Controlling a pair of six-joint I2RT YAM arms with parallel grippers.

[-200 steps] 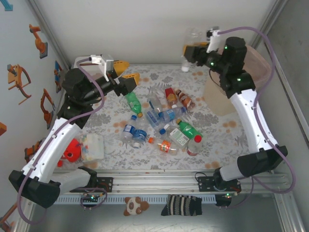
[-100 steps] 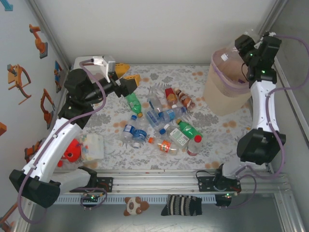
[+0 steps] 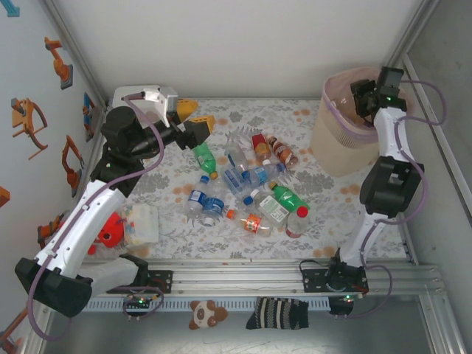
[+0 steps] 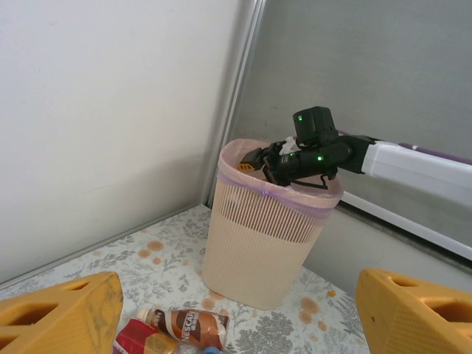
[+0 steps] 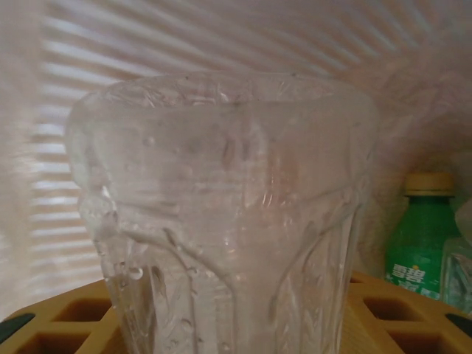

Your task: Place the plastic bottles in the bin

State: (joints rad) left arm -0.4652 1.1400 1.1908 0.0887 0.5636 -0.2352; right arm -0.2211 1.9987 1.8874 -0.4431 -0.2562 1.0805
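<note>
Top external showed the bin (image 3: 341, 151) far right, with the right gripper (image 3: 363, 92) dipped inside its rim, clamped on a clear bottle (image 5: 221, 221). That bottle looked light, thin-walled and crushable, best held mid-body. Other bottles (image 3: 251, 184) lay mid-table, and the left gripper (image 3: 193, 115) hovered nearby, jaws apart.

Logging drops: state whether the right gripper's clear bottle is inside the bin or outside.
Inside: the clear bottle sits between the fingers of the right gripper with the ribbed wall of the bin behind it.
</note>
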